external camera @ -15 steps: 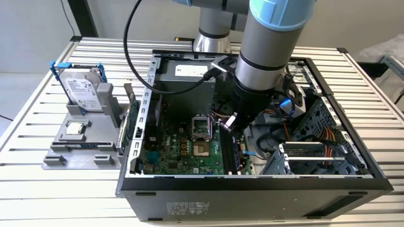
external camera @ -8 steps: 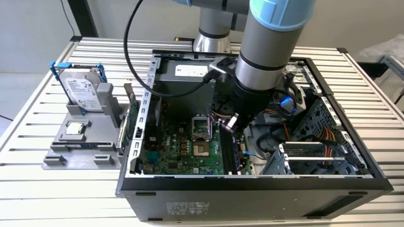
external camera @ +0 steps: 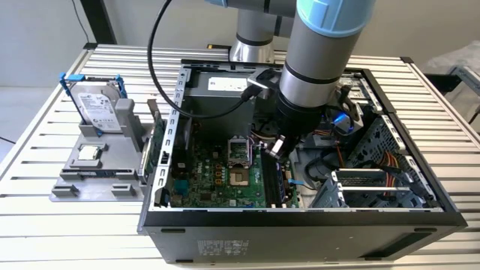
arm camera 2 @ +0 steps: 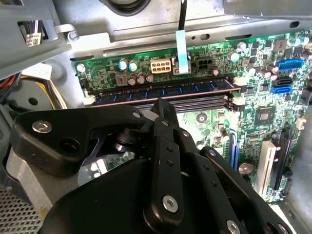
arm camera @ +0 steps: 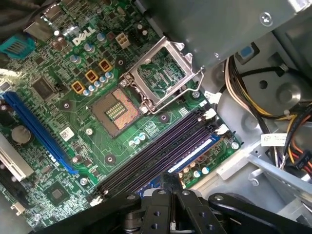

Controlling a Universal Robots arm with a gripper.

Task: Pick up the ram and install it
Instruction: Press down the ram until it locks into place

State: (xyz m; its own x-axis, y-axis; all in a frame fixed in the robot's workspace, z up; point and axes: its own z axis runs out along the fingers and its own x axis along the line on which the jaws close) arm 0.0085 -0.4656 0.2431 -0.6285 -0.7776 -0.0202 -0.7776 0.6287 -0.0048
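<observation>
The arm is reaching down into the open computer case (external camera: 300,216) standing on the slatted bench (external camera: 45,225), with the gripper (external camera: 275,149) hanging low over the motherboard (external camera: 217,180). In the exterior view the gripper is sitting at about 2 o'clock from the board's centre, just above the row of black memory slots (external camera: 276,183). The ram (arm camera 2: 161,91) is lying along the outermost slot, its bluish edge and dark chips showing in the second wrist view just past the gripper (arm camera 2: 163,109). In the first wrist view the ram (arm camera: 192,155) is sitting beside the empty black slots (arm camera: 156,151), at 5 o'clock from the open processor socket (arm camera: 117,111). The gripper's black fingers (arm camera: 170,187) are pressed close together right above the stick; whether they are touching it cannot be told.
</observation>
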